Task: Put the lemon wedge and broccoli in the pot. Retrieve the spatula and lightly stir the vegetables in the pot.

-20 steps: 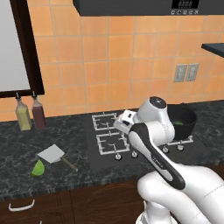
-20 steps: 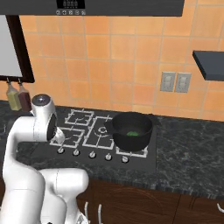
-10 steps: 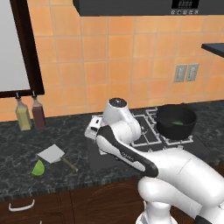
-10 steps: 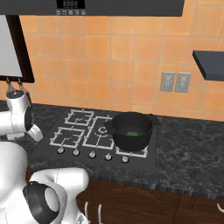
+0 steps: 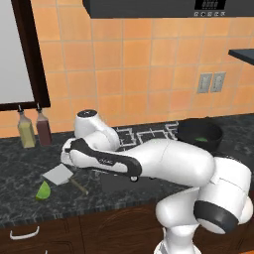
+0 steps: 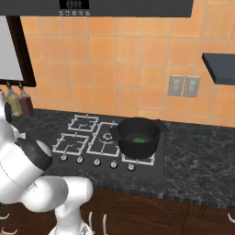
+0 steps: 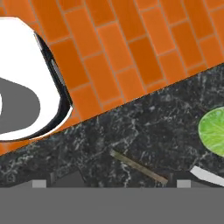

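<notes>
One wedge [image 5: 43, 190] is seen, yellow-green, lying on the dark desk [image 5: 20, 168] just beside the front corner of the one spatula [image 5: 58, 174]. The spatula's pale blade lies flat on the desk, with its thin brown handle [image 5: 79, 186] running away from the wedge. One black pot [image 6: 137, 137] stands on the hob [image 6: 92, 142], well apart from the claw, and one small green lump, the broccoli [image 6: 139, 140], is seen inside it. Two bottles [image 5: 34, 130] stand against the tiled wall behind the spatula.

The arm is folded low and swung far over to the spatula's end of the desk, its forearm laid almost level above the desk, the wrist still short of the blade, behind it and to its hob side. In the hand view the claw [image 7: 112, 181] is held wide apart, nothing gripped: the two tips [image 7: 38, 183] are seen at the bottom edge with the spatula's handle [image 7: 138, 166] lying on the desk between them. In that view the wedge [image 7: 213, 130] lies off to one side of the claw, beyond one tip, and a corner of the pale blade [image 7: 208, 176] is seen next to that tip.
</notes>
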